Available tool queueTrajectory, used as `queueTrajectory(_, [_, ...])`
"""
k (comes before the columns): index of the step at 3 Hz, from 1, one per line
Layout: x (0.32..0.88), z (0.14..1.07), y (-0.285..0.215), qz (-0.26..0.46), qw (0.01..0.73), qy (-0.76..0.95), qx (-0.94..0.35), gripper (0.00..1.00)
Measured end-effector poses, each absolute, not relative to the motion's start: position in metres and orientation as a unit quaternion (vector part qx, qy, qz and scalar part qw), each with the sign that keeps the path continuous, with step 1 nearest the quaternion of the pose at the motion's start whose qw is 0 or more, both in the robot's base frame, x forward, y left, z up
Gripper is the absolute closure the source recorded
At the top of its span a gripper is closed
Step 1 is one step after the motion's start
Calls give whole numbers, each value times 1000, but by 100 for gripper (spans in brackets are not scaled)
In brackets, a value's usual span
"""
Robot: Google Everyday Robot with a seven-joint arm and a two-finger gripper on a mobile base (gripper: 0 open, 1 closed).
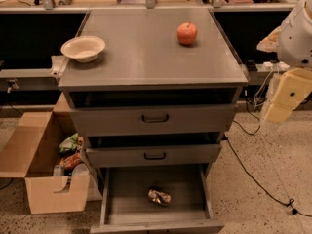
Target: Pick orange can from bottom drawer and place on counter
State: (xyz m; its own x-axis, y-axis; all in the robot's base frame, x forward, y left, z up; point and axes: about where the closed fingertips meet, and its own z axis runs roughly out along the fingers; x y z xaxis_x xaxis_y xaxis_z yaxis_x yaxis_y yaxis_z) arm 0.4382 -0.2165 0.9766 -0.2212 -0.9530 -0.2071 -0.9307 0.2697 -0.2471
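The orange can (159,196) is small, shiny and dented. It lies on the floor of the open bottom drawer (127,191), near the middle and towards the front. The counter (146,52) is the broad grey top of the drawer cabinet. My gripper (282,101) is a cream-coloured piece at the right edge of the view. It hangs in the air beside the cabinet higher than the counter, well above and to the right of the can. Nothing shows in it.
A red-orange apple (187,33) sits on the counter at the back right and a cream bowl (83,48) at the left edge. Two drawers with black handles (155,118) stick out partly above the bottom drawer. An open cardboard box (34,165) stands on the left floor. Cables (253,174) run on the right floor.
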Motion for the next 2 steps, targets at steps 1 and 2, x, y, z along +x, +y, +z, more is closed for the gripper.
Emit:
queueTrajectory(1, [438,977,-217,-35,160,781,-603,0])
queueTrajectory(2, [432,946,-214,-24,154,781,-604,0])
